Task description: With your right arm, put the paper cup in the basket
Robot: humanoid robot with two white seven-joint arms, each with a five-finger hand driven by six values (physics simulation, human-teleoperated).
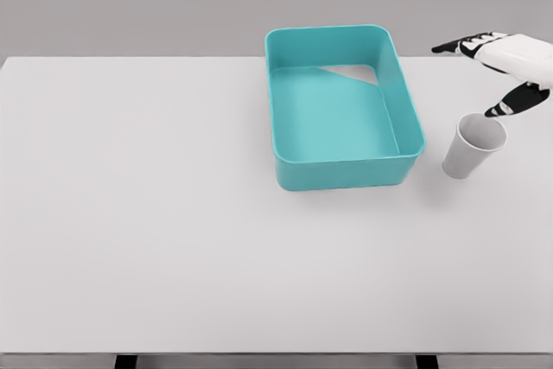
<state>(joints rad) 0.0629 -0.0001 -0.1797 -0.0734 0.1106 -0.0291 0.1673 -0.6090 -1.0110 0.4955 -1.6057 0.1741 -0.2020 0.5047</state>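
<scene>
A white paper cup [472,148] stands upright on the white table, just right of the teal basket [406,101]. The basket is a rectangular tub at the table's back centre, with nothing in it. My right hand [484,75] comes in from the right edge, hovering above and behind the cup. Its fingers [458,44] are stretched out leftward and the thumb [505,106] points down toward the cup's rim, nearly touching it. The hand holds nothing. My left arm does not show.
The white table [173,213] spreads wide to the left and front of the basket. Its front edge runs along the bottom of the view. A grey wall stands behind.
</scene>
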